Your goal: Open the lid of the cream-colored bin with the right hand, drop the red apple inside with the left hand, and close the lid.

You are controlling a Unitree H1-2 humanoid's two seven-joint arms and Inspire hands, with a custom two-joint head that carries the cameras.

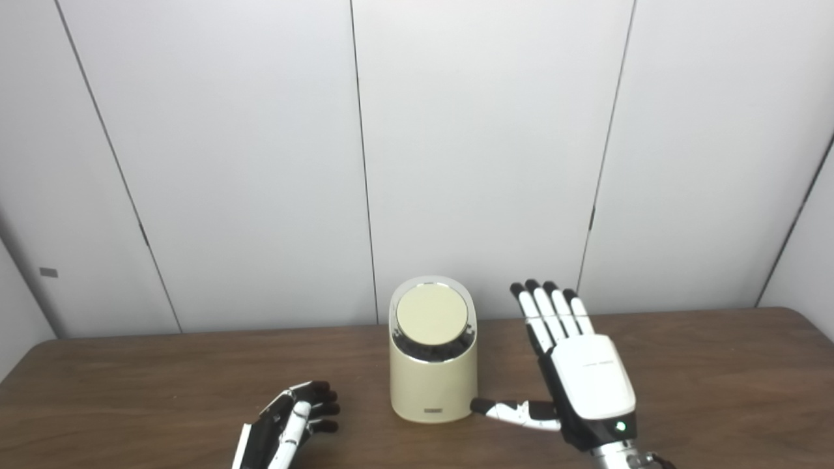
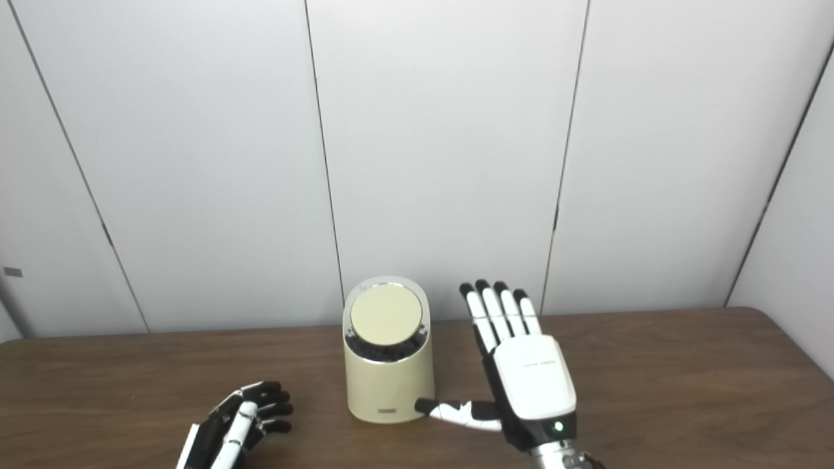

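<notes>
The cream-colored bin [image 1: 433, 384] stands upright at the middle of the brown table [image 1: 717, 378]. Its round lid [image 1: 432, 314] is down, tilted toward me inside a shiny rim. My right hand [image 1: 586, 381] is open just right of the bin, fingers stretched up and away, and its thumb reaches toward the bin's base. My left hand [image 1: 293, 420] lies low at the front left, apart from the bin, fingers loosely curled around nothing that I can see. No red apple shows in either view.
White wall panels [image 1: 456, 163] rise right behind the table's far edge. The table's rounded right corner [image 1: 798, 319] is in view. Bare wood lies between my left hand and the bin.
</notes>
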